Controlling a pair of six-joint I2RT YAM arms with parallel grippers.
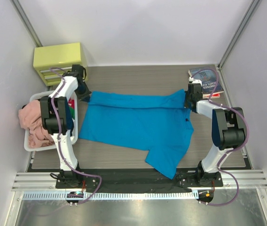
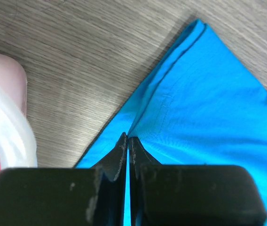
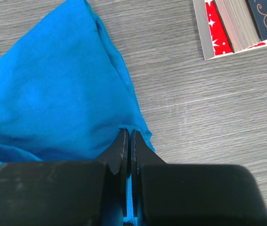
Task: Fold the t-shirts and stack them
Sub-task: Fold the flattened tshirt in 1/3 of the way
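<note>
Found the blue t-shirt spread across the middle of the table, with its far edge doubled over in a narrow band and one sleeve trailing toward the near side. Judged the job barely begun: no finished fold, no stack, and a pink shirt heaped with other cloth in the white basket at the left. Saw the left claw pressed together on the shirt's far left corner and the right claw pinching its far right corner, with both arms reached forward and wrists low over the cloth. Noted books just beyond the right claw.
</note>
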